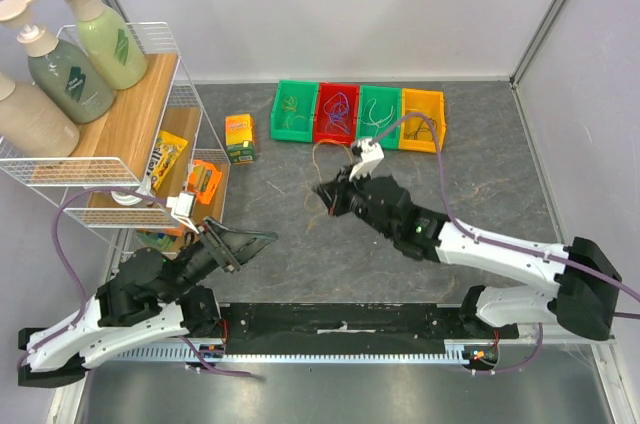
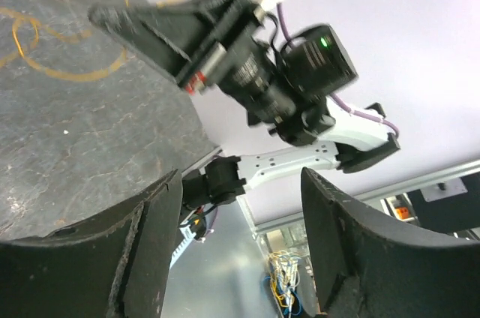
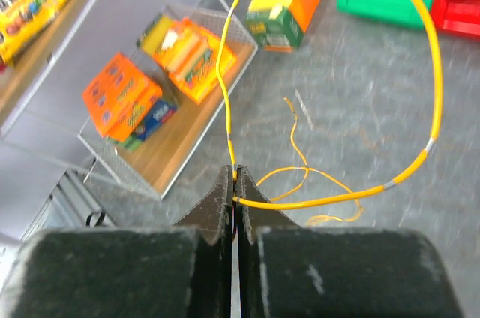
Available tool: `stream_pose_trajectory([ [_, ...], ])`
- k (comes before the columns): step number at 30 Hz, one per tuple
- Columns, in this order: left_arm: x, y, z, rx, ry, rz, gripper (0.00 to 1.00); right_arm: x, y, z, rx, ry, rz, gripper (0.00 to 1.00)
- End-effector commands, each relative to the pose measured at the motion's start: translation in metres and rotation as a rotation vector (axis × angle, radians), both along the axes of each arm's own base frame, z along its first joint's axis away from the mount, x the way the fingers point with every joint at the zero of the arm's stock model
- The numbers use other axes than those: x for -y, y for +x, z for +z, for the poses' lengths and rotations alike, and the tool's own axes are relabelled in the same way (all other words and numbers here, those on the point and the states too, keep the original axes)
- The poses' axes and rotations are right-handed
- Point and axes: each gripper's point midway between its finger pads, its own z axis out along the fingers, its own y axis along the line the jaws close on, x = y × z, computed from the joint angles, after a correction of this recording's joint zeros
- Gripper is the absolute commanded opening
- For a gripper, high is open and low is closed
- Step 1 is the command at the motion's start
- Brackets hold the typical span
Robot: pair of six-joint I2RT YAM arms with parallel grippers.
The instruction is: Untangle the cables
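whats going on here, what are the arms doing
The right arm's fingers are pinched shut on a yellow cable, which loops up above the grey table. The rest of the same cable trails loose below the fingers. The left arm's fingers are open and empty, near the front edge. More cables sit in the coloured bins at the far side.

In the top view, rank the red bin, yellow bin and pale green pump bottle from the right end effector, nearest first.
From the right end effector:
1. Red bin, just beyond it.
2. Yellow bin, back right.
3. Pale green pump bottle, far left.
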Motion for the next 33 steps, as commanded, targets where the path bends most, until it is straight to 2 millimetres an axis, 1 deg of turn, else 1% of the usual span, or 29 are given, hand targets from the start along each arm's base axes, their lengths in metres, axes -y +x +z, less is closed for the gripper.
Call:
stream_pose_trajectory([
  [1, -0.015, -0.013, 0.016, 0.045, -0.03, -0.038, 0.71, -0.015, 0.05, 0.069, 0.215, 0.081, 0.067, 0.0],
  [4, -0.017, -0.021, 0.017, 0.063, -0.014, -0.075, 0.71, -0.012, 0.107, 0.089, 0.292, 0.088, 0.002, 0.0],
  [6, -0.018, -0.025, 0.019, 0.077, -0.005, -0.095, 0.71, -0.017, 0.141, 0.101, 0.356, 0.084, -0.017, 0.0],
  [9, -0.018, -0.03, 0.021, 0.094, 0.016, -0.121, 0.71, -0.026, 0.193, 0.11, 0.43, 0.06, -0.04, 0.0],
  [10, -0.017, -0.031, 0.02, 0.095, 0.025, -0.127, 0.71, -0.029, 0.213, 0.11, 0.443, 0.058, -0.059, 0.0],
  [12, -0.015, -0.033, 0.019, 0.101, 0.04, -0.142, 0.71, -0.04, 0.244, 0.106, 0.467, 0.05, -0.045, 0.0],
  [14, -0.012, -0.034, 0.016, 0.101, 0.056, -0.153, 0.71, -0.055, 0.28, 0.098, 0.511, 0.015, -0.041, 0.0],
  [17, -0.01, -0.034, 0.012, 0.095, 0.075, -0.162, 0.71, -0.071, 0.317, 0.08, 0.558, -0.082, -0.038, 0.0],
  [18, -0.01, -0.033, 0.011, 0.092, 0.08, -0.16, 0.71, -0.076, 0.328, 0.069, 0.557, -0.119, -0.043, 0.0],
  [21, -0.01, -0.033, 0.008, 0.082, 0.092, -0.16, 0.71, -0.083, 0.35, 0.038, 0.546, -0.175, -0.053, 0.0],
  [23, -0.01, -0.033, 0.005, 0.071, 0.101, -0.156, 0.71, -0.087, 0.357, 0.009, 0.502, -0.187, -0.042, 0.0],
  [25, -0.012, -0.031, 0.002, 0.066, 0.108, -0.146, 0.71, -0.089, 0.358, -0.023, 0.427, -0.183, -0.038, 0.0],
  [28, -0.014, -0.029, -0.001, 0.059, 0.113, -0.128, 0.71, -0.095, 0.355, -0.064, 0.311, -0.15, -0.028, 0.0],
  [29, -0.014, -0.028, -0.001, 0.059, 0.113, -0.125, 0.71, -0.092, 0.357, -0.075, 0.274, -0.156, -0.048, 0.0],
  [31, -0.014, -0.028, -0.002, 0.057, 0.116, -0.125, 0.71, -0.083, 0.363, -0.094, 0.195, -0.167, -0.11, 0.0],
  [33, -0.015, -0.029, -0.002, 0.055, 0.12, -0.125, 0.71, -0.079, 0.368, -0.103, 0.129, -0.171, -0.154, 0.0],
])
